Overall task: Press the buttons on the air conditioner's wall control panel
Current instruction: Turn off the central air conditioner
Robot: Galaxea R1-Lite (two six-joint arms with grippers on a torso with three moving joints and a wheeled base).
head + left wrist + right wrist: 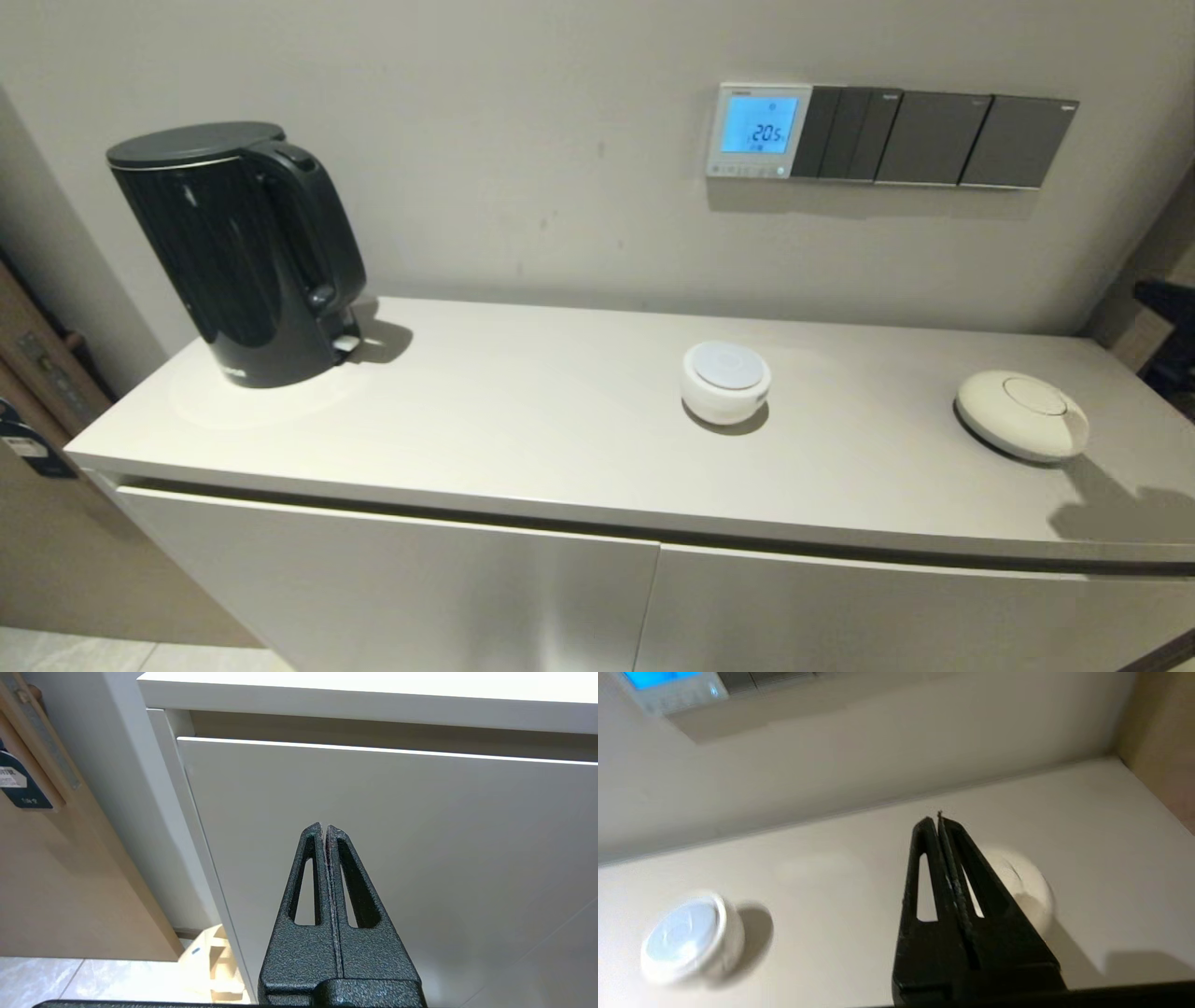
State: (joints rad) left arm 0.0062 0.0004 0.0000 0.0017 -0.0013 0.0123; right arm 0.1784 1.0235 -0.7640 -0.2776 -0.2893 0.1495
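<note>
The air conditioner's wall control panel [758,130] is a small silver-white square on the wall with a glowing blue screen reading 20.5. The buttons [745,170] run as a row of tiny keys along its lower edge. A corner of the panel shows in the right wrist view [675,690]. My right gripper [938,820] is shut and empty, above the counter near the cream disc, well below and to the right of the panel. My left gripper [324,828] is shut and empty, low in front of the cabinet door. Only the right gripper shows in the head view.
Dark grey switch plates [934,138] adjoin the panel on its right. On the counter [523,420] stand a black kettle [238,252], a white round device [725,381] and a flat cream disc [1022,414]. A wall corner closes the right end.
</note>
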